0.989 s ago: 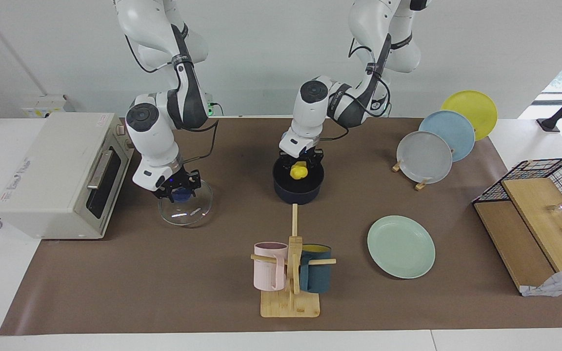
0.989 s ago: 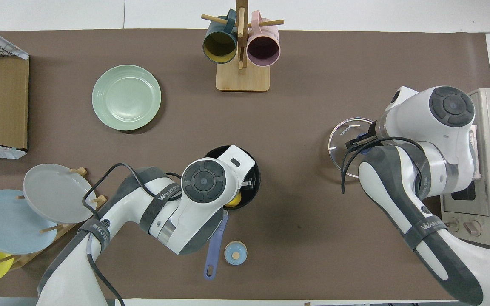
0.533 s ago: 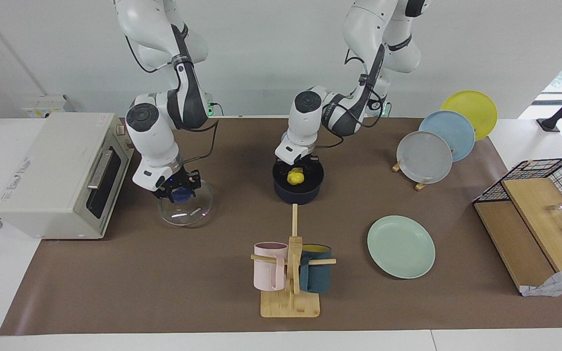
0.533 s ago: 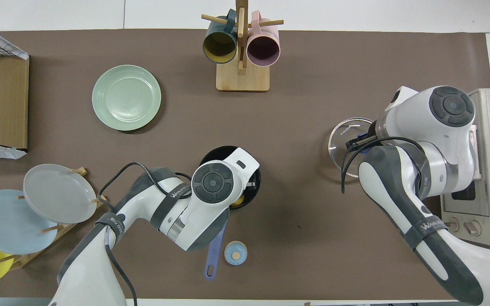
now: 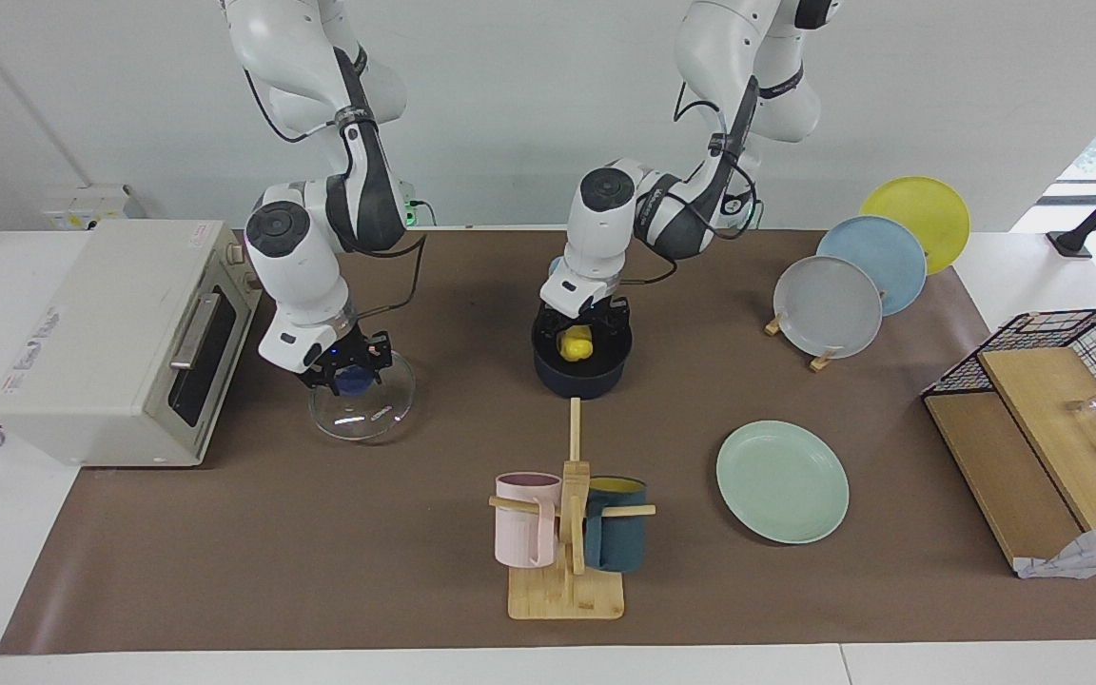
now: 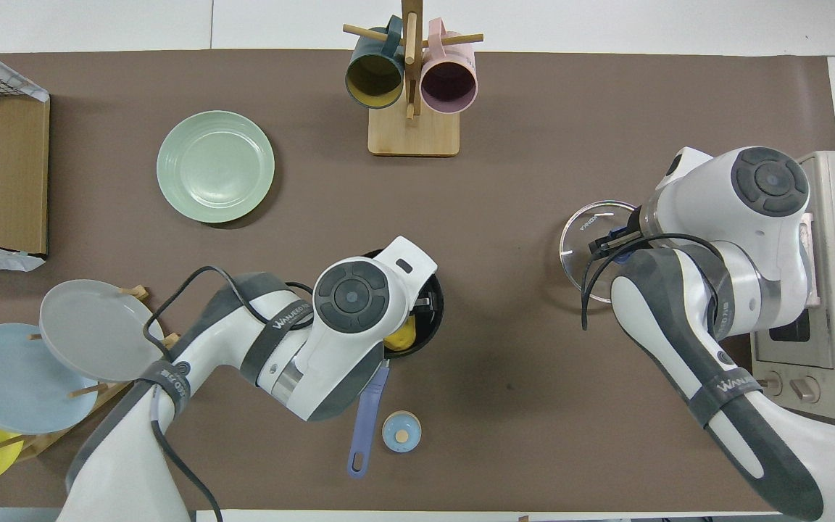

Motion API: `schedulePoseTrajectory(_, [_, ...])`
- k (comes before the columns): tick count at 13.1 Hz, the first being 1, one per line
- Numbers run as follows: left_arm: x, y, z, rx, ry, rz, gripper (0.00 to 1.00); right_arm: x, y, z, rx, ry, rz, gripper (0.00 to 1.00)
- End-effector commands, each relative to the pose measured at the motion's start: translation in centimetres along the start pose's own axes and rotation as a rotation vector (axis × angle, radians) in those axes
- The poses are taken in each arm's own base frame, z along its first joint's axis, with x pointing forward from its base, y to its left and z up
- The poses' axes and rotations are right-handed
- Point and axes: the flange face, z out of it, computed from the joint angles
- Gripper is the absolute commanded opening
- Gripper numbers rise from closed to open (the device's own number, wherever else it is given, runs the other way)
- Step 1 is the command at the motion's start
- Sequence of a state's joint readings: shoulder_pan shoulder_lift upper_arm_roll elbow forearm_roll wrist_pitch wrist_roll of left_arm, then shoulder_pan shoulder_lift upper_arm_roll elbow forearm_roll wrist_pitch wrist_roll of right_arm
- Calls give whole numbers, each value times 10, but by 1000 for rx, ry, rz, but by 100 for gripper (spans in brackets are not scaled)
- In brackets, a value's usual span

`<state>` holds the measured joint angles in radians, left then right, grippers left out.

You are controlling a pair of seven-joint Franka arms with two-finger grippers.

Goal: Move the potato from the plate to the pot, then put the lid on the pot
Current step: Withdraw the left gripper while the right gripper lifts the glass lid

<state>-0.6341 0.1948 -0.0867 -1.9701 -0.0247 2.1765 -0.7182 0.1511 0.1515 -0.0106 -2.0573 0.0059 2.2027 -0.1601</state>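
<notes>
The yellow potato [image 5: 575,344] lies inside the dark pot [image 5: 581,376], which stands near the robots at mid table. My left gripper [image 5: 583,328] hangs just over the pot's mouth, open, with its fingers on either side of the potato. In the overhead view the left hand covers most of the pot [image 6: 432,308], and the potato [image 6: 399,337] peeks out beside it. My right gripper [image 5: 350,376] is down at the blue knob of the glass lid [image 5: 367,404], which it holds above the table. The mint-green plate [image 5: 782,481] lies bare.
A toaster oven [image 5: 120,333] stands beside the lid at the right arm's end. A mug rack [image 5: 567,533] stands farther out than the pot. The pot's blue handle [image 6: 364,428] points toward the robots, next to a small blue-topped knob [image 6: 401,431]. A plate rack [image 5: 852,276] and a wire basket [image 5: 1052,400] stand at the left arm's end.
My left gripper opened to let go of the potato, which stayed in the pot. The right arm and the lid have not moved.
</notes>
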Motion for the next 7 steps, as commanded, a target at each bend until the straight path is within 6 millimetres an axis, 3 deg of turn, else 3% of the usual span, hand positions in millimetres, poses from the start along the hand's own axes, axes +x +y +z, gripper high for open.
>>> schedulePoseTrajectory(1, [37,-44,-107,31,-33,-17,100,9,-10,-12,-3,7,-2,0])
schedulePoseTrajectory(3, [57,-101,-177,5,14,-69,100,22,-44,-43,-1,-22,39,0])
schedulePoseTrajectory(4, [63,-131,-197,-5,40,-84,100,27,-62,-59,-2,-14,54,0])
schedulePoseTrajectory(7, [87,-227,-227,-2,75,-6,100,40,-122,-96,11,47,74,0])
